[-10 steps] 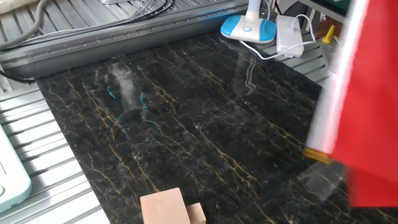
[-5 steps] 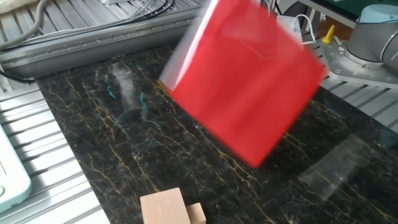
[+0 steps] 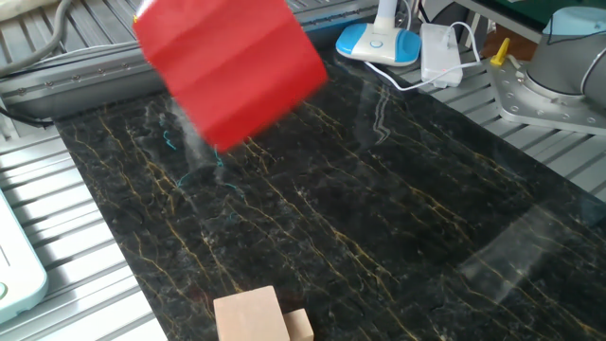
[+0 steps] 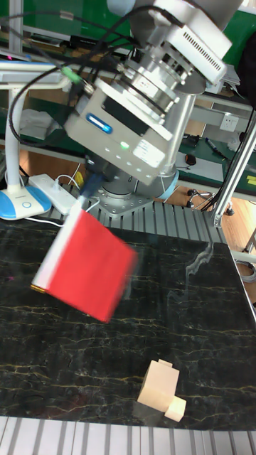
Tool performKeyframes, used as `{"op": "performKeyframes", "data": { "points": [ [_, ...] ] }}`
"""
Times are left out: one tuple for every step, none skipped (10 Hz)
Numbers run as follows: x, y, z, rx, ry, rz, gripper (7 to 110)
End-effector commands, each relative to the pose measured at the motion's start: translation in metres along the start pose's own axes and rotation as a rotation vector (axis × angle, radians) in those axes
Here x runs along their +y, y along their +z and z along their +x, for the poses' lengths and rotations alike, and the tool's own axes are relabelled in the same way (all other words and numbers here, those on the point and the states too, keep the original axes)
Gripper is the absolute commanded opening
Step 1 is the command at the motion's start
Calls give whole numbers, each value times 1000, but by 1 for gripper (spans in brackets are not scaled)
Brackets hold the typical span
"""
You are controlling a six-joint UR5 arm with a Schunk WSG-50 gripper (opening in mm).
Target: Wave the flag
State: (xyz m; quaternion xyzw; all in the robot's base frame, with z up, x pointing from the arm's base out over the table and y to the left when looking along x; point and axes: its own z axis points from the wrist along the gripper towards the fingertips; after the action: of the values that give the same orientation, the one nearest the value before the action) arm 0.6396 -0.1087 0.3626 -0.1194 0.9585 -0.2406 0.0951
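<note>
Bright-red rectangular flag on thin white stick (image 4: 85,274) is held in the air above the dark marble-patterned table (image 3: 379,237), touching nothing on it. In the fixed view the red sheet sits over the table's far-left corner, motion-blurred, fold creases visible. In the tall fixed view the stick runs along the sheet's left edge, tilted, upper end rising toward the gripper (image 4: 91,190); the sheet hangs below and to the right of the stick.

Gripper state: fingers hidden behind the wrist housing and the blur. Cannot tell the closure directly; judged to be clamped on the stick's upper end, since the flag hangs from there.

Key relation: flag lies below the gripper, long axis slanted down-left from the wrist. Judgement: mid-sweep; the return swing pivots about that top end.

Pale wooden blocks (image 3: 258,316) rest near the table's front edge, well apart from the flag.
</note>
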Motion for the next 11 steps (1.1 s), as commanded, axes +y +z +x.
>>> {"op": "performKeyframes", "data": {
  "points": [
    [25,1,6,19,75,-119,7],
    [87,-14,13,84,217,-368,7],
    [121,-29,12,130,293,-523,7],
    [135,-37,14,167,329,-597,7],
    [153,-50,18,220,370,-673,7],
    [169,-65,20,267,406,-746,7],
    [179,-74,21,297,432,-790,7],
    [194,-91,21,342,470,-863,7],
    [211,-114,18,394,513,-963,7],
    [219,-127,17,423,530,-1017,7],
    [215,-120,20,417,514,-985,7]
  ]
}}
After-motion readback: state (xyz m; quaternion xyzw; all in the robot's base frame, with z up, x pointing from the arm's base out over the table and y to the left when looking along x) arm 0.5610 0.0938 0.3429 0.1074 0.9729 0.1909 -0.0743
